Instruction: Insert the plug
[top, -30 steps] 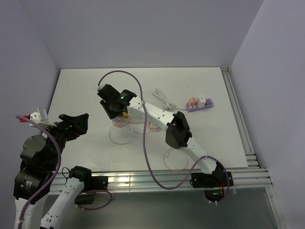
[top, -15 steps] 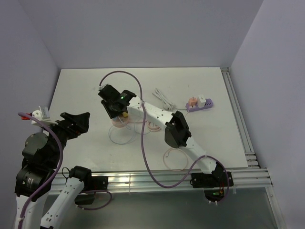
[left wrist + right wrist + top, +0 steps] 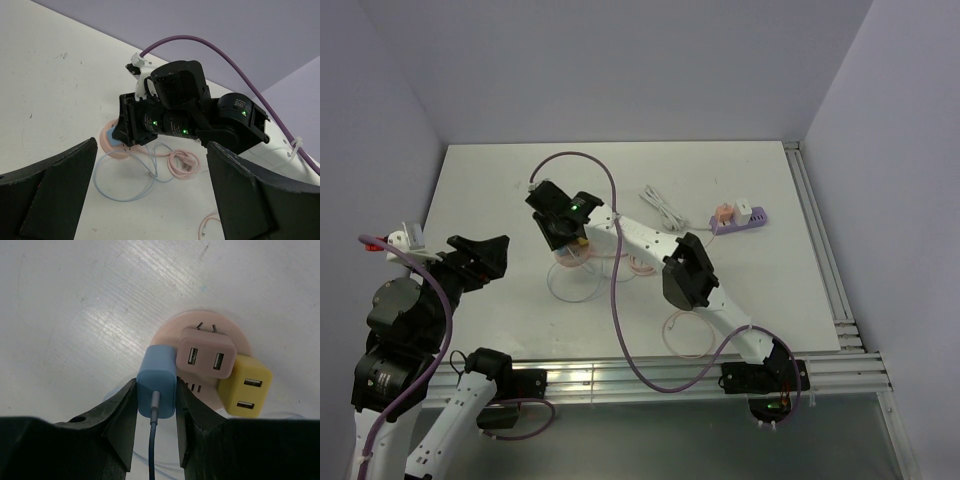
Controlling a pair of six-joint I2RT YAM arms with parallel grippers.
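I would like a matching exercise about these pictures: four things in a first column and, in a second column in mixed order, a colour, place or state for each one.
Column one
1. blue charger
2. left gripper
3. yellow adapter
4. power strip

Column two
A. open, holding nothing
B. purple
C. next to the pink adapter
D. clamped in the right gripper

Right pairs: 1-D, 2-A, 3-C, 4-B
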